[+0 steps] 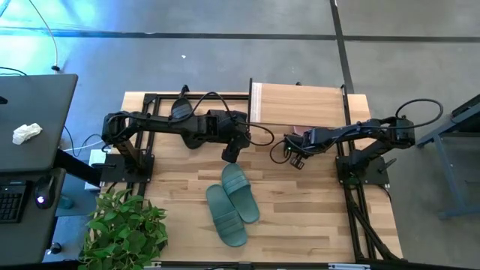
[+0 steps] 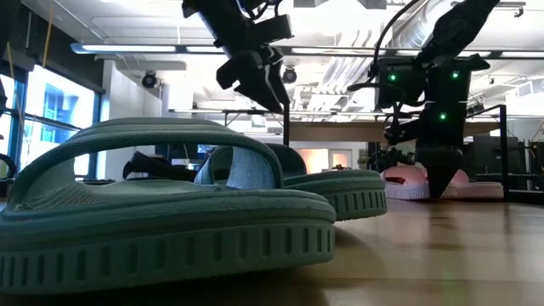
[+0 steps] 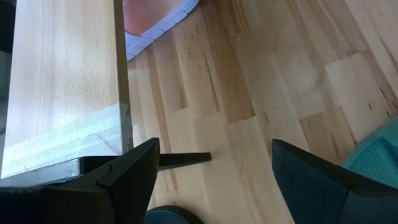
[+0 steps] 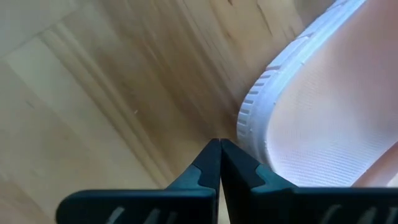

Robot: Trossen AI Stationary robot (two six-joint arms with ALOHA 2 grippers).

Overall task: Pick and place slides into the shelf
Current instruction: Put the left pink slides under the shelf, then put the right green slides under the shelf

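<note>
Nearby, pink slide (image 4: 323, 118) lies under shelf (image 1: 298, 104).

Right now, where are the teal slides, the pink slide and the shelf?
teal slides (image 1: 232, 202): high view, on a strap.
pink slide (image 4: 323, 118): right wrist view, on its footbed.
shelf (image 1: 300, 105): high view, on its plank top.
</note>
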